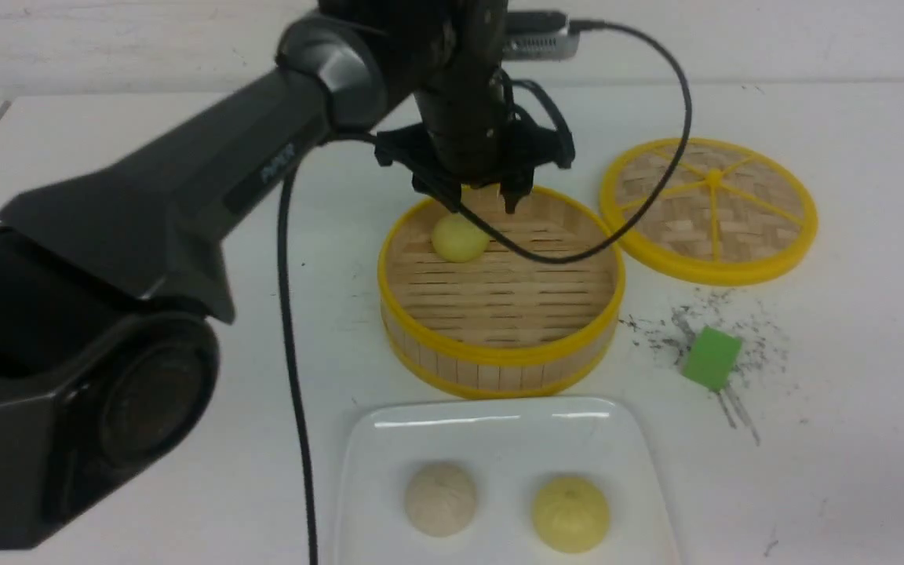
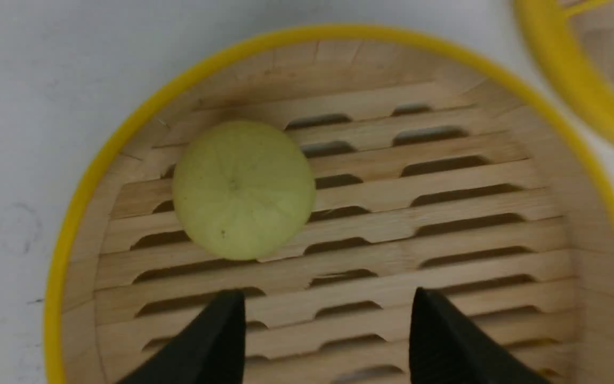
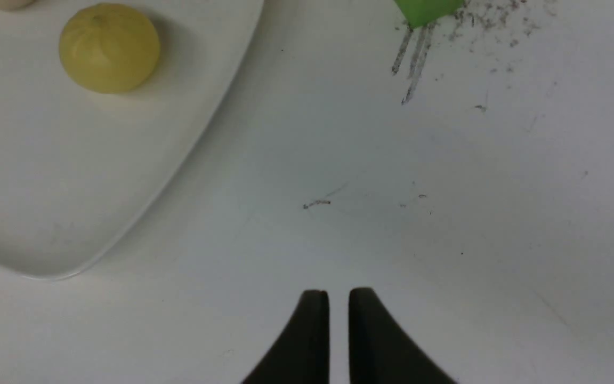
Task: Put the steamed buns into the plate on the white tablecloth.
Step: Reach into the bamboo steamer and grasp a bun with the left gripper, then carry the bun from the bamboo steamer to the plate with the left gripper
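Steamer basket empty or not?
Not empty: one pale yellow bun sits inside the bamboo steamer basket, on the slats, visible in front and left wrist views.

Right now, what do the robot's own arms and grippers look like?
Left arm: dark grey to black, smooth angular link with small pale lettering, a big round black joint, a black cable running down and another looping from a black-and-silver module up top. Left gripper: black, narrow tapering fingers. Right gripper: also dark, slim tapering fingers; the rest of the right arm isn't visible.
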